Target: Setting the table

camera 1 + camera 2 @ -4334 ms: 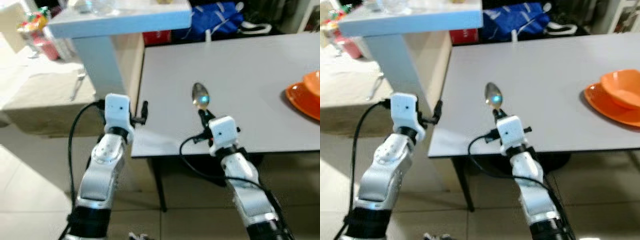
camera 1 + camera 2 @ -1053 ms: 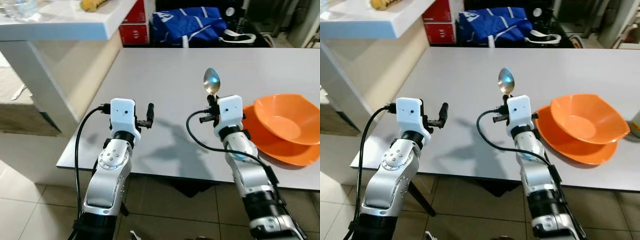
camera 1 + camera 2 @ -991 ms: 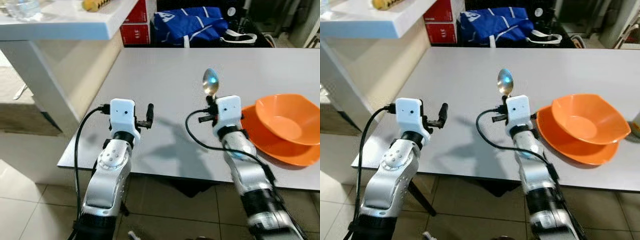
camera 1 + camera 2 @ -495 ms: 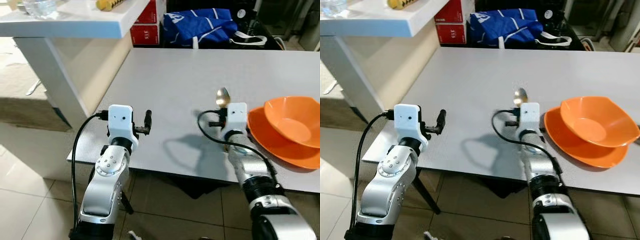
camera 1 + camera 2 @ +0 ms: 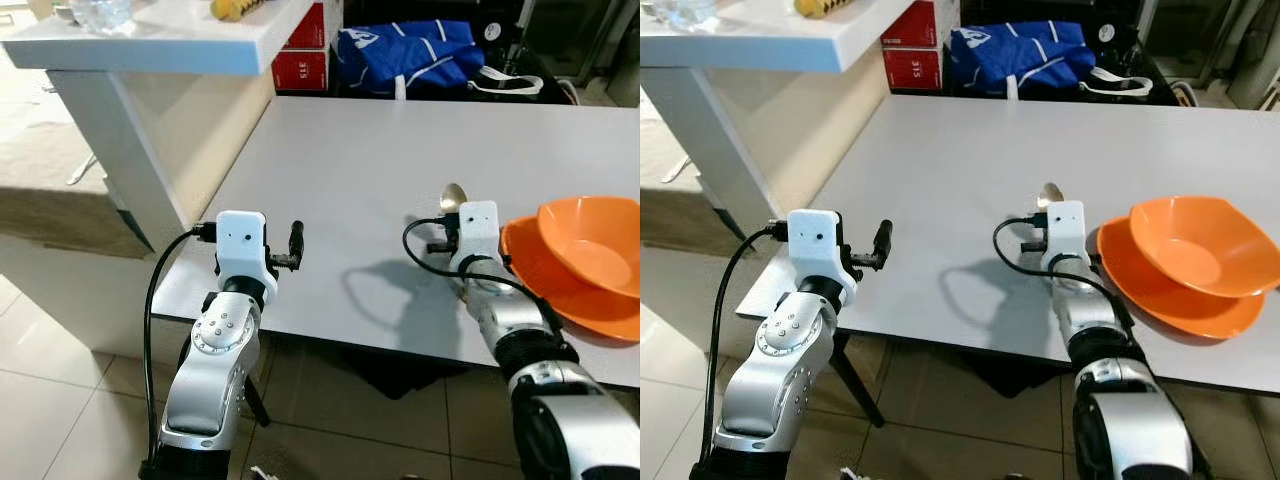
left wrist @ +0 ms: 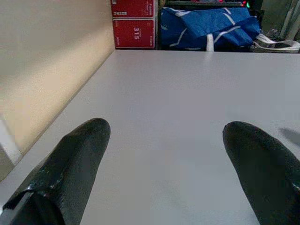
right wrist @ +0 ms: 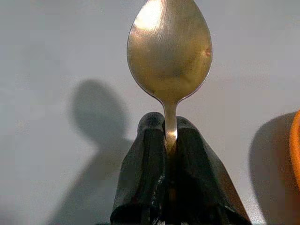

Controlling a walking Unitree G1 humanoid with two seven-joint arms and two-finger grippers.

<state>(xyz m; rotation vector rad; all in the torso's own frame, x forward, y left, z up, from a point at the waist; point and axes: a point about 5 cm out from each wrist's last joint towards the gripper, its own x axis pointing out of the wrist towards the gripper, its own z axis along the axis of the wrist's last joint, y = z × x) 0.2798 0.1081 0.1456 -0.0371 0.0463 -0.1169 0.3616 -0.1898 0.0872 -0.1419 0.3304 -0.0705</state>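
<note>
Right gripper (image 7: 169, 140) clamped tight on the neck of a metal spoon (image 7: 169, 47), bowl sticking out past the fingertips, low over the grey table (image 5: 350, 170). Just beside it on the robot's right, an orange bowl (image 5: 590, 245) sitting in an orange plate (image 5: 545, 290). Spoon tip not touching the tabletop. Left gripper (image 6: 168, 154) spread wide and holding nothing, above the table's near left edge. Blue bag (image 5: 420, 55) and red boxes (image 5: 305, 60) beyond the far edge; white counter (image 5: 160, 40) off to the left.
</note>
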